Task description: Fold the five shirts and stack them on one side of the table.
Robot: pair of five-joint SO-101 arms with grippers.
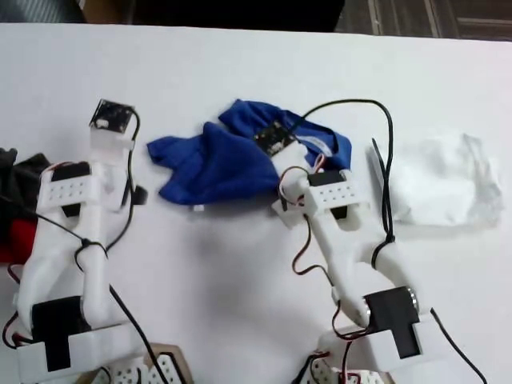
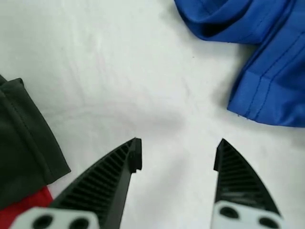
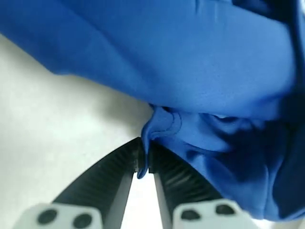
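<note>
We record one white table (image 1: 240, 64) bearing four shirts. Item one: a blue shirt (image 1: 216, 164), crumpled, lying mid-table toward the far side. Item two: a white shirt (image 1: 440, 180), folded into a rough rectangle at the right, apart from the blue one. Items three and four: a black shirt (image 2: 24, 143) at the left edge, with a red shirt (image 2: 24, 210) touching its near side. The right gripper (image 3: 145, 145) sits over the right part of the blue shirt, its jaws pinched narrow on a small fold of the blue cloth. The left gripper (image 2: 178, 143) is above bare table between the black shirt and the blue shirt's left edge, its jaws spread wide and holding nothing.
</note>
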